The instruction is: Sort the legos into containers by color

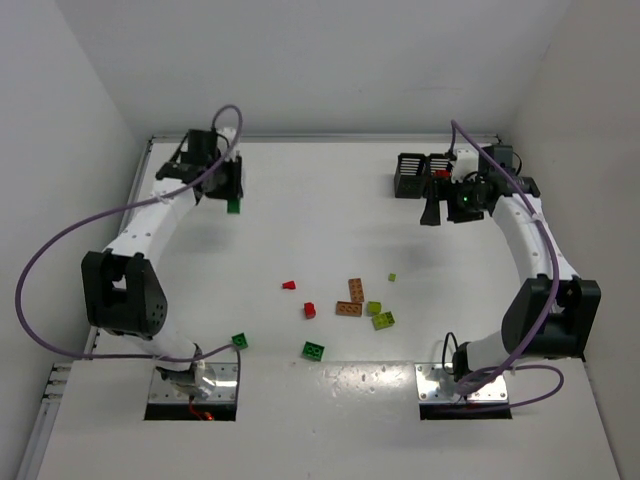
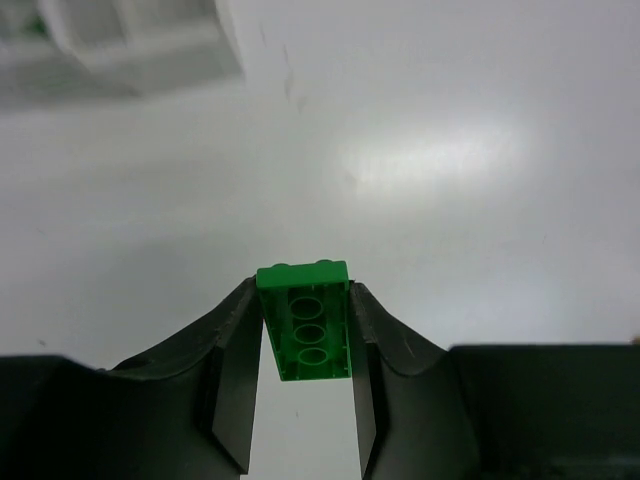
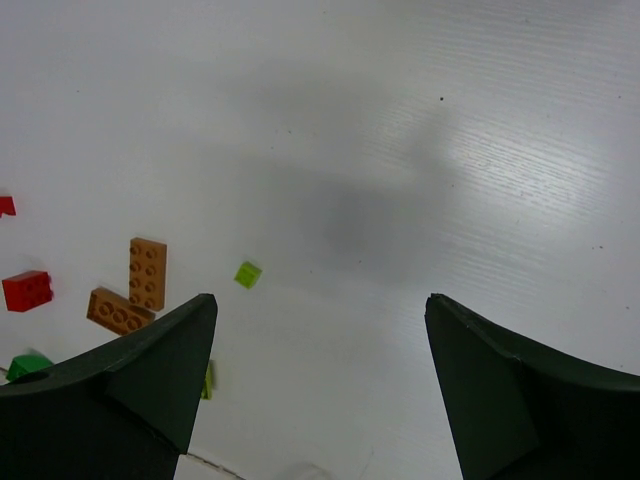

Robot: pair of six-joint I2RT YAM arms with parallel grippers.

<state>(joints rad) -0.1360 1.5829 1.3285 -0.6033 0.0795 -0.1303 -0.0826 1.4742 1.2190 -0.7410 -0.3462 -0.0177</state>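
My left gripper is shut on a green brick, held underside up between its fingertips above the far left of the table; the brick also shows in the top view. The white bins are a blur at the upper left of the left wrist view. My right gripper is open and empty beside the black bins at the far right. Loose legos lie mid-table: red, orange-brown, lime, dark green.
Another green brick lies near the left arm's base. The right wrist view shows two orange-brown bricks, a red brick and a small lime piece at its left. Walls close the table at the back and sides.
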